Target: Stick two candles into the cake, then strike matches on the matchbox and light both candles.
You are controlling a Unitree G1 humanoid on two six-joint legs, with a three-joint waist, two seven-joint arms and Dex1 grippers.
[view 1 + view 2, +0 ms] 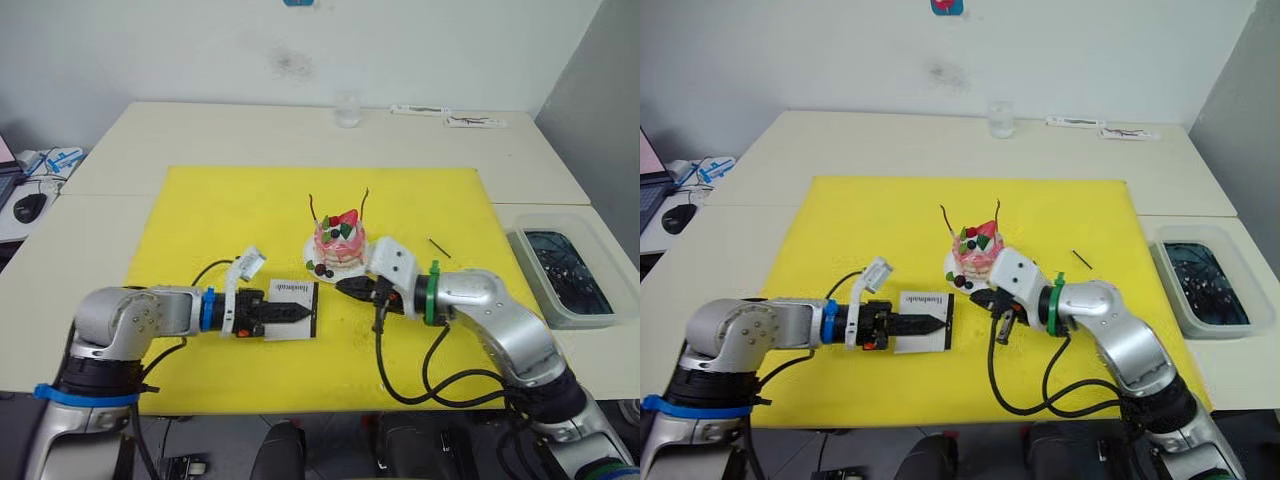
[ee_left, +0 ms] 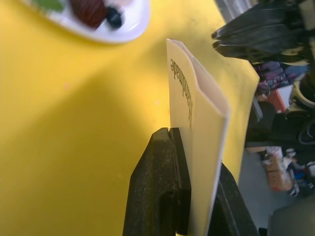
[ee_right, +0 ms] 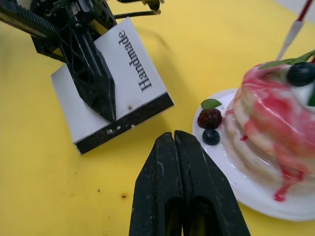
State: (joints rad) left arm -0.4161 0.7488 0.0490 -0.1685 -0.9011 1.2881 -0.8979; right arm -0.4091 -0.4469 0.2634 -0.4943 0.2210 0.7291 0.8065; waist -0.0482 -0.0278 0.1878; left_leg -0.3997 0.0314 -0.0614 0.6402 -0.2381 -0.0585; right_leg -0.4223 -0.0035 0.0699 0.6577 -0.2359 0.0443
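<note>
You see a yellow mat [image 1: 200, 220]. The cake [image 1: 339, 243] sits near its middle with two candles [image 1: 366, 203] stuck in. Your left gripper [image 1: 300, 312] squeezes the matchbox [image 1: 292, 296] beside the cake. Your right gripper [image 3: 174, 138] is pinched closed, holding nothing you can see. One match [image 1: 439, 247] lies apart.

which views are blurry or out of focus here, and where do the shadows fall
Left wrist view: the matchbox held in the left gripper is fairly sharp, the cake plate beyond is soft. Right wrist view: the right gripper and the "Handmade" lettering read crisply, and a soft shadow lies on the yellow mat beneath the matchbox. Left eye view: even light, only faint shadows under the arms.
</note>
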